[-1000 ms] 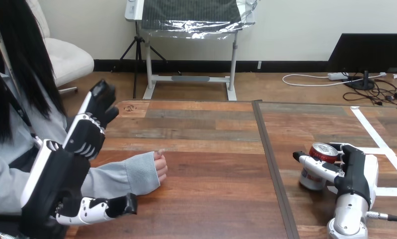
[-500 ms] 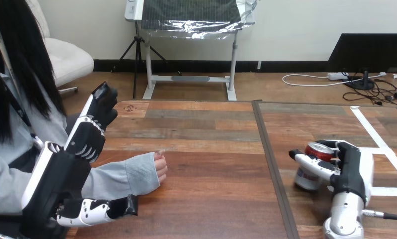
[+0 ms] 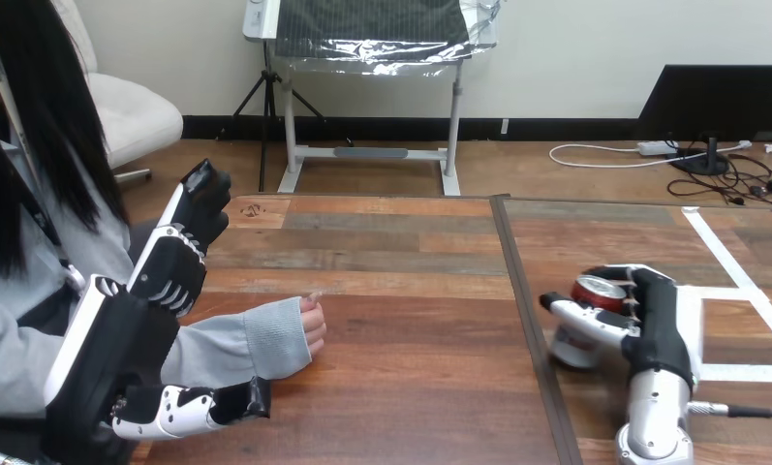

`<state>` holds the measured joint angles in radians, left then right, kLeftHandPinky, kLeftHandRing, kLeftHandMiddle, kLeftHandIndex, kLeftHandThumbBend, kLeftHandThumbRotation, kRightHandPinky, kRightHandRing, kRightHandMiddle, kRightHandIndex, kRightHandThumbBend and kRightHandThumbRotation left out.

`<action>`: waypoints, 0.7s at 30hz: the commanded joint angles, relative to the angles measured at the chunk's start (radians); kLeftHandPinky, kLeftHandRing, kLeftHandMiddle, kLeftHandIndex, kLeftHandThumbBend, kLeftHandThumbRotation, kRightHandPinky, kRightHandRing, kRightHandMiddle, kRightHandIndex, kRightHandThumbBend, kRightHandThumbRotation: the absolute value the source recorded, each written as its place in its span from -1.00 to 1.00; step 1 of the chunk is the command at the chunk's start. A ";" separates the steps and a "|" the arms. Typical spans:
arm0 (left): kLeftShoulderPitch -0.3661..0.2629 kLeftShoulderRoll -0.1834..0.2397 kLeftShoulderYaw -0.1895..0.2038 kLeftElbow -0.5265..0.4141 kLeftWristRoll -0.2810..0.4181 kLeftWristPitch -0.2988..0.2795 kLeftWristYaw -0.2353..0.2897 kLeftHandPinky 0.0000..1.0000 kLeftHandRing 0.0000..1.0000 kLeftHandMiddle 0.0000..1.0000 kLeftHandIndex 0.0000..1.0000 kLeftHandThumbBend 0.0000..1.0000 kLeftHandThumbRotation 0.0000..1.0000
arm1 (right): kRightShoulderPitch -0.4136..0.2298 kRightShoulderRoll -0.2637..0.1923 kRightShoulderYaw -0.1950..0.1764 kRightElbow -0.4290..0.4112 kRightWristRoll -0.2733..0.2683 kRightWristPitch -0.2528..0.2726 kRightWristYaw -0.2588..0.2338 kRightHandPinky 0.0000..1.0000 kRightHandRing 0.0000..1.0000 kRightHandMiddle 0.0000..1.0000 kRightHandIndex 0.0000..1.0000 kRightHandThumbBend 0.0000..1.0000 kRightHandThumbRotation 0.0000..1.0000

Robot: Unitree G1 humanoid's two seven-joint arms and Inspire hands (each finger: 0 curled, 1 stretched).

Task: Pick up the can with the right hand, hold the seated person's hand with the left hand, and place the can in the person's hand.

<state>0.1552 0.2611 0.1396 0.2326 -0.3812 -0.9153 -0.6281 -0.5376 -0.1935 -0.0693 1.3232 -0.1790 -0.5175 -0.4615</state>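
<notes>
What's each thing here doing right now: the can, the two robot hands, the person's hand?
Red-topped silver metal can: tilted, gripped by the right hand.
Right hand: fingers curled round the can.
Left hand: open, fingers straight, beside the person's sleeve.
Person's hand: loosely closed, resting on the wooden table.

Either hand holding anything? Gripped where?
Right hand grips the can, fingers and thumb curled round its upper side wall. Left hand is open, holding nothing.
</notes>
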 commanded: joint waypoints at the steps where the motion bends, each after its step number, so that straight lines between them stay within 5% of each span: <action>1: -0.026 0.007 0.006 -0.035 0.018 0.006 0.020 1.00 1.00 1.00 1.00 1.00 -0.07 | -0.078 -0.005 0.018 -0.054 -0.019 -0.045 -0.015 -0.22 -0.10 0.02 0.06 0.65 -1.00; 21: -0.015 0.025 0.014 -0.056 0.092 0.040 0.075 1.00 1.00 1.00 1.00 1.00 -0.09 | -0.101 -0.001 0.046 -0.050 -0.048 -0.063 0.001 -0.25 -0.13 0.00 0.05 0.63 -1.00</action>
<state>0.1666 0.2702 0.1413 0.2270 -0.2957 -0.8717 -0.5717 -0.5381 -0.1933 -0.0390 1.3153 -0.2110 -0.5430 -0.4606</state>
